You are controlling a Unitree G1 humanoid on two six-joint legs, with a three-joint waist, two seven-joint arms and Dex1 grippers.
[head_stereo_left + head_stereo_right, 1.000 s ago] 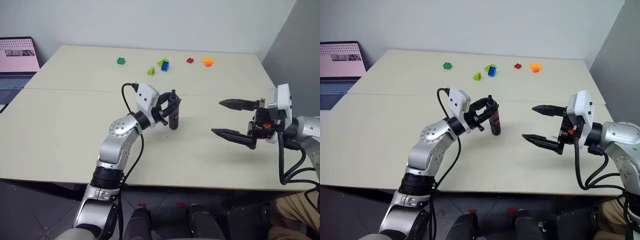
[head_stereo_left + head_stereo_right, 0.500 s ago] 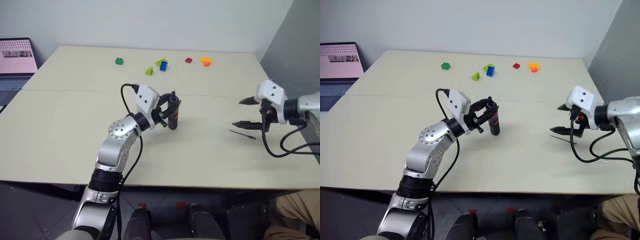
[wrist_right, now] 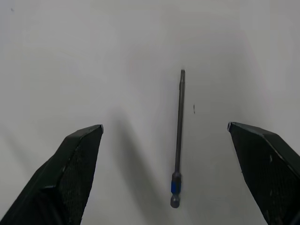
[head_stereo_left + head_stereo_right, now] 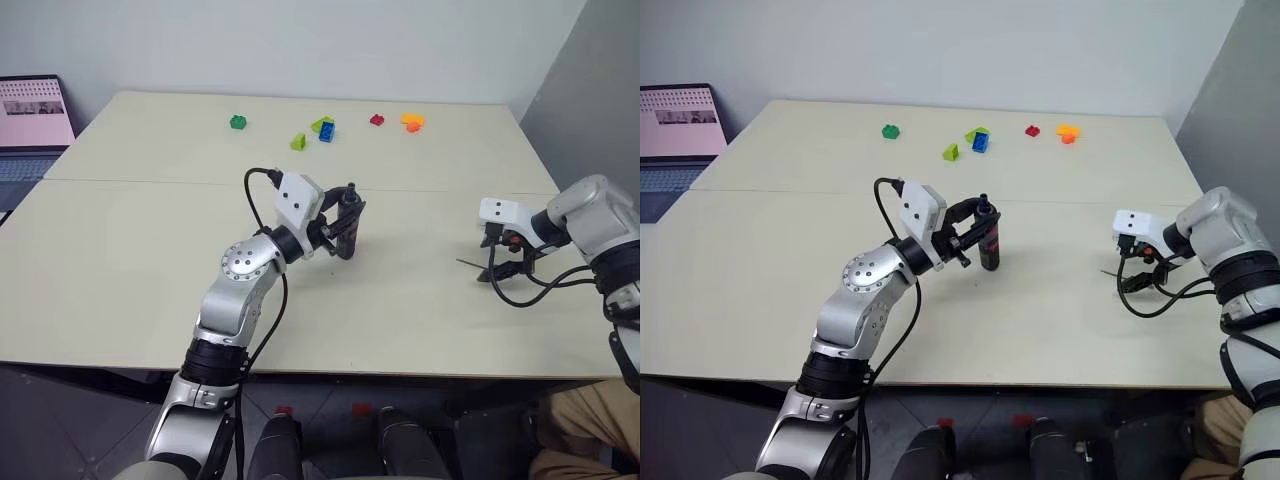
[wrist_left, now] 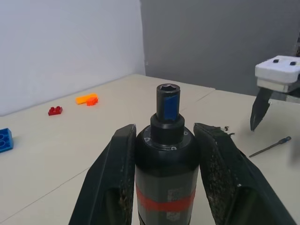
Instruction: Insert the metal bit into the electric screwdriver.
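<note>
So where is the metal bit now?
The metal bit lies flat on the table, on the robot's right, between the open fingers of the right end effector.

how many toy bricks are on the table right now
7 toy bricks, all along the table's far edge: dark green, lime wedge, lime touching blue, red, two orange. More could be hidden.

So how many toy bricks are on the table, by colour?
Green bricks: 3
Blue brick: 1
Red brick: 1
Orange bricks: 2
Total: 7
</note>
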